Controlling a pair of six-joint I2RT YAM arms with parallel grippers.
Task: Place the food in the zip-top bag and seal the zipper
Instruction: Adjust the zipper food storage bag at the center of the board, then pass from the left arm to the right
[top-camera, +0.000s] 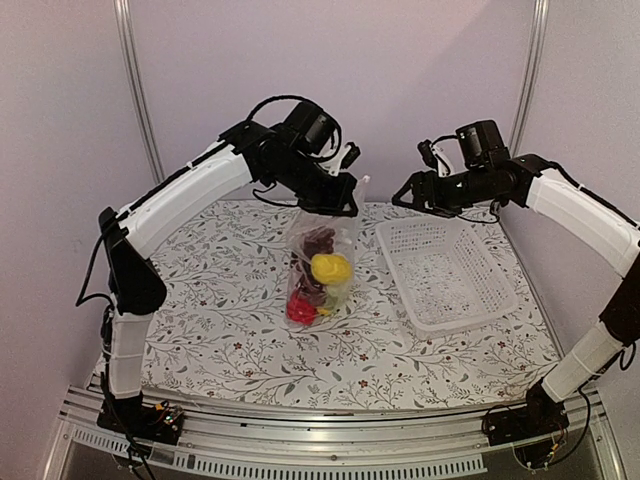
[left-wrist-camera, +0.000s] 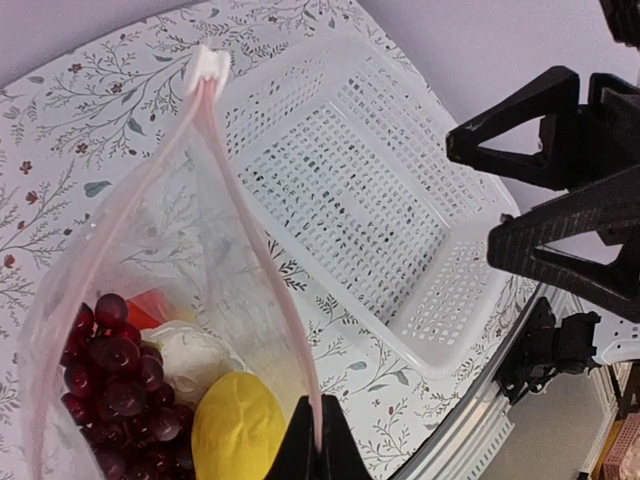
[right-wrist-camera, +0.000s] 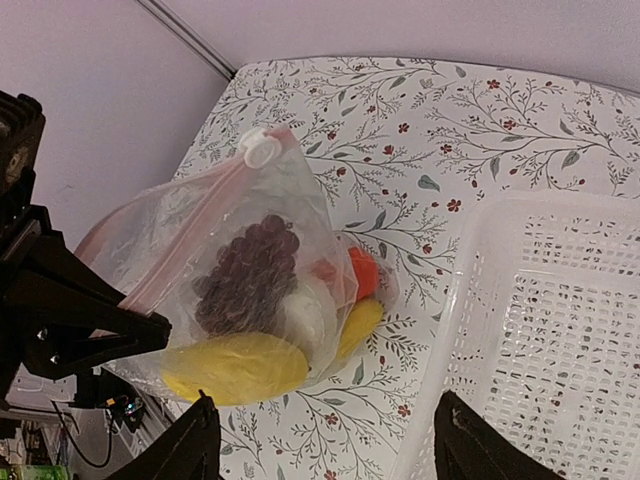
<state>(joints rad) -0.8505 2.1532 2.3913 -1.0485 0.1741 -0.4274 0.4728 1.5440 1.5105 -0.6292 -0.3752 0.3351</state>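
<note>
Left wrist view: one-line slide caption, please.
The left gripper pinches the zipper of the filled zip-top bag beside a white mesh basket.

Food (top-camera: 331, 268) inside upright clear bag (top-camera: 345, 240); zipper (right-wrist-camera: 190, 229) unsealed.

Left arm (top-camera: 190, 195): arched high, wrist tipped down.
Left gripper (left-wrist-camera: 320, 445): clamped on the zipper (left-wrist-camera: 283, 310).
Right arm (top-camera: 585, 215): raised, reaching inward.
Right gripper (right-wrist-camera: 325, 440): jaws wide, empty.
</note>
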